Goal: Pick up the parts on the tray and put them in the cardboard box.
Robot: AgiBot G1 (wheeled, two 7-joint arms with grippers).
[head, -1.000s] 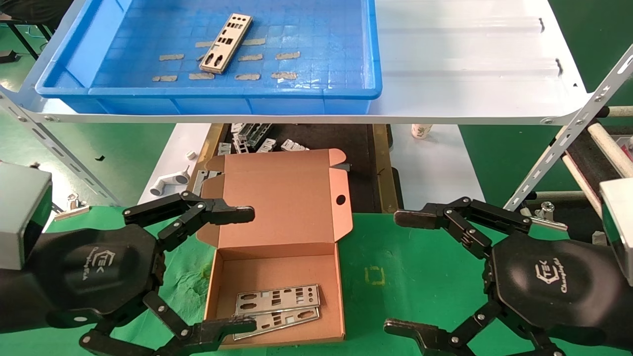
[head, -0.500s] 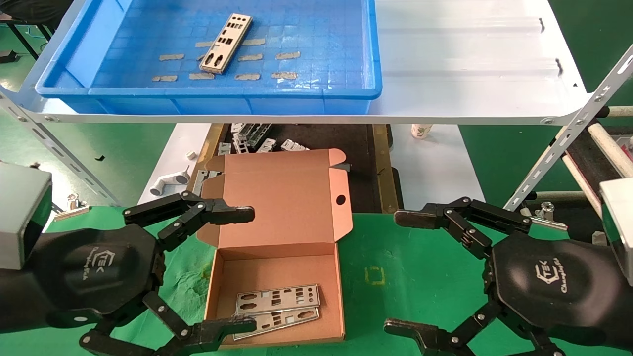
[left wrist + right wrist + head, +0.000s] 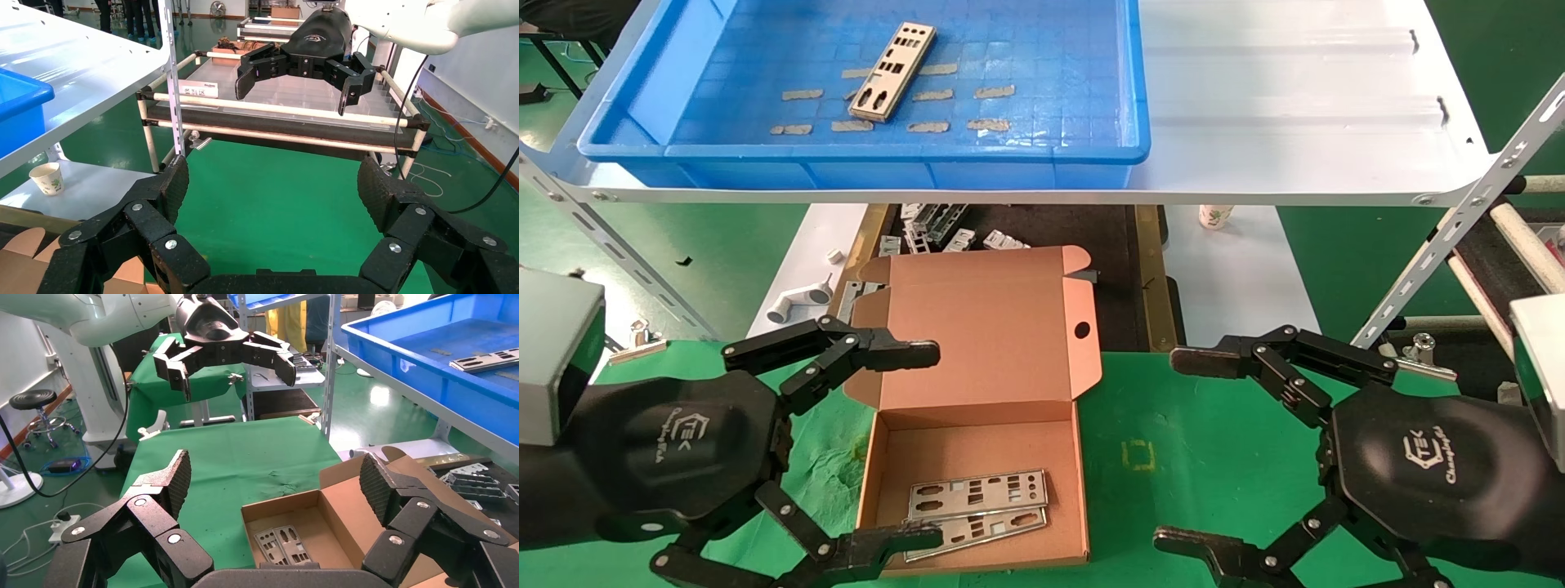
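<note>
Grippers, left gripper (image 3: 919, 445) and right gripper (image 3: 1185, 449), are gaping empty, flanking cardboard box (image 3: 977, 359); punched silver part (image 3: 892, 71) is lying beyond, in blue tray (image 3: 1042, 151).

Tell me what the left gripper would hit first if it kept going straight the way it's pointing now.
Probably nothing nearby. The open left gripper points across the cardboard box, apparently above it, toward the open right gripper, which faces it farther off, with green table cover beyond the box. Depth is uncertain.

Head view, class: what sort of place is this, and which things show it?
Probably a factory packing or assembly workstation. A blue tray on a metal shelf holds a punched metal part, more parts lie in a cardboard box, and loose brackets sit below.
</note>
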